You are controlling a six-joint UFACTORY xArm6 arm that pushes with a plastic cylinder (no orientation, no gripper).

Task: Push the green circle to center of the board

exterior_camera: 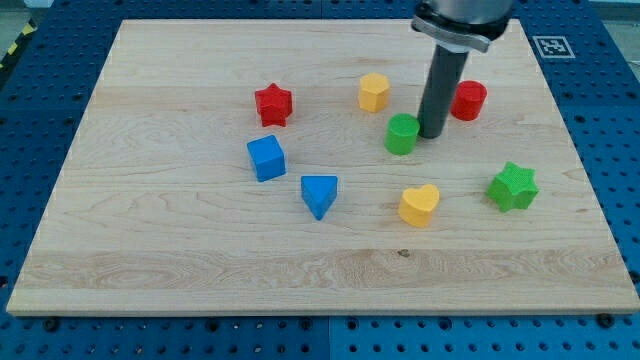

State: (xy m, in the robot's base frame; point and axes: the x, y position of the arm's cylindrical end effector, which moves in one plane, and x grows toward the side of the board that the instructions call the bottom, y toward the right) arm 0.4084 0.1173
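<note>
The green circle [402, 134] is a small green cylinder standing right of the board's middle, in the upper half. My tip [433, 135] is at the lower end of the dark rod, right beside the green circle on its right side, touching it or nearly so. The rod rises from there to the view's top. The wooden board [180, 260] fills most of the view.
A yellow hexagon [374, 92] lies up-left of the green circle, a red cylinder [468, 100] just right of the rod. A red star [273, 104], blue cube [266, 158], blue triangle [319, 195], yellow heart [419, 205] and green star [513, 187] lie around.
</note>
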